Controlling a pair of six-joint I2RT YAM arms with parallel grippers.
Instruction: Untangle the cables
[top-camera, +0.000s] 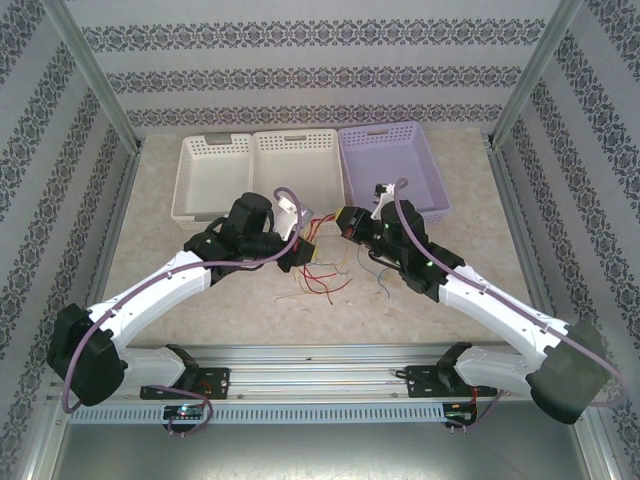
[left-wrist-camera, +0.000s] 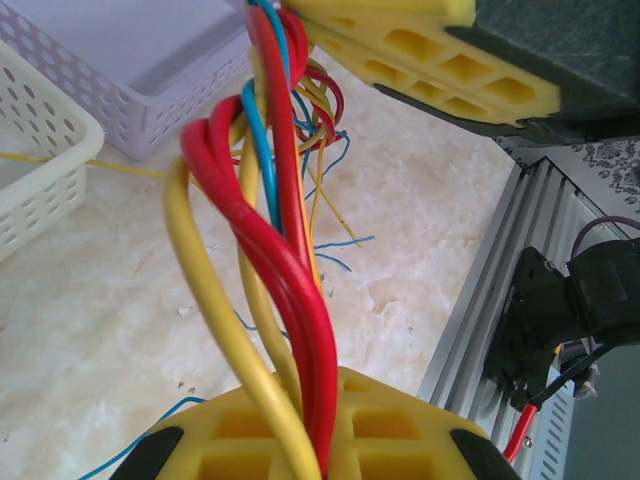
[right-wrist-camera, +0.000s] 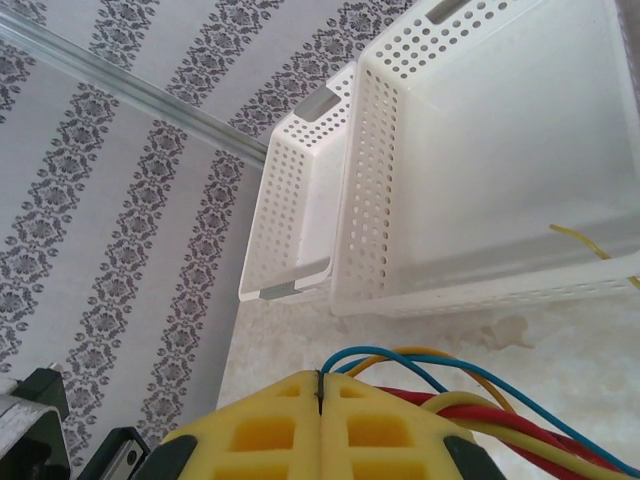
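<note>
Thin red, yellow and blue wires, the cables (left-wrist-camera: 290, 270) run twisted together in a bundle, loose ends splaying apart.

Red, yellow and blue cables (left-wrist-camera: 290, 290); two white baskets (top-camera: 215, 175), one lilac basket (top-camera: 390, 170) upper right; beige marbled table (top-camera: 200, 310); grey floral-striped walls (top-camera: 300, 60).

Damask-striped walls (top-camera: 320, 70), marbled tabletop (top-camera: 225, 312) (beige)

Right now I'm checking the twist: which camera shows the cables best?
The left wrist view: the cables run close up, red, yellow and blue strands twisted together. The right wrist view catches short stretches; the top view, thin threads.
</note>
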